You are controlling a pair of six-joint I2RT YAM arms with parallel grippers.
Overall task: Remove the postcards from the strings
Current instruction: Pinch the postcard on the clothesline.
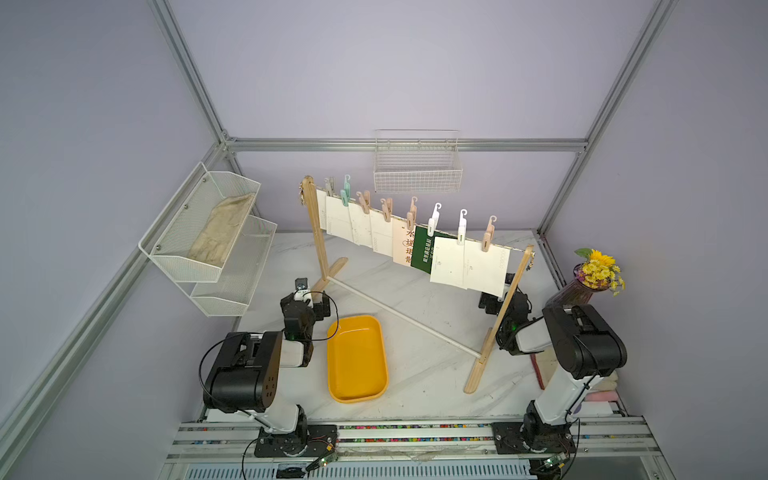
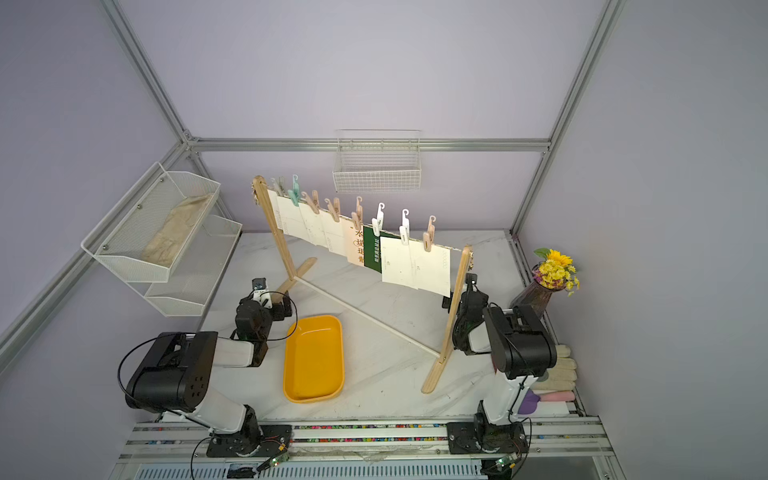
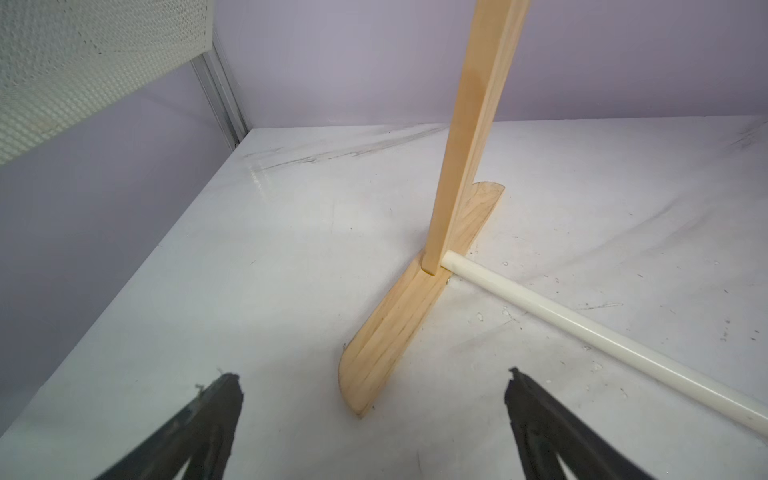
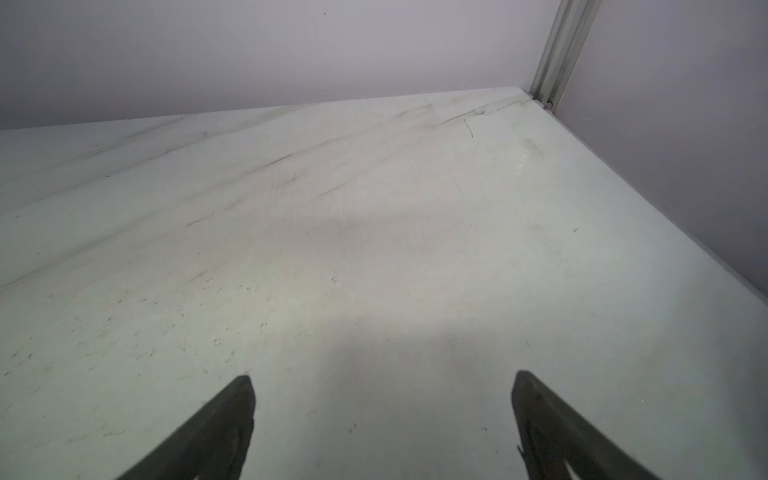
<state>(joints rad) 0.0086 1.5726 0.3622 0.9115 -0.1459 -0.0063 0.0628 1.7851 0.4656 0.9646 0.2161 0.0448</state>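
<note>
Two spread claws, left gripper [image 3: 373, 374] and right gripper [image 4: 383, 375]; upper mesh basket [image 1: 232, 185] with perhaps a folded cloth [image 1: 222, 232].

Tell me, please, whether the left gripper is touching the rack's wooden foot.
Apart. The left wrist view shows the left gripper open, fingers either side of the wooden foot, with bare table between each finger and the wood.

The white, grey-veined tabletop [image 1: 424, 374] carries a yellow tray [image 1: 356, 359] near its front, the rack's two wooden feet [image 1: 478, 370] — joined by a white rod [image 1: 407, 317] — and a flower vase [image 1: 569, 293] at its right edge.
</note>
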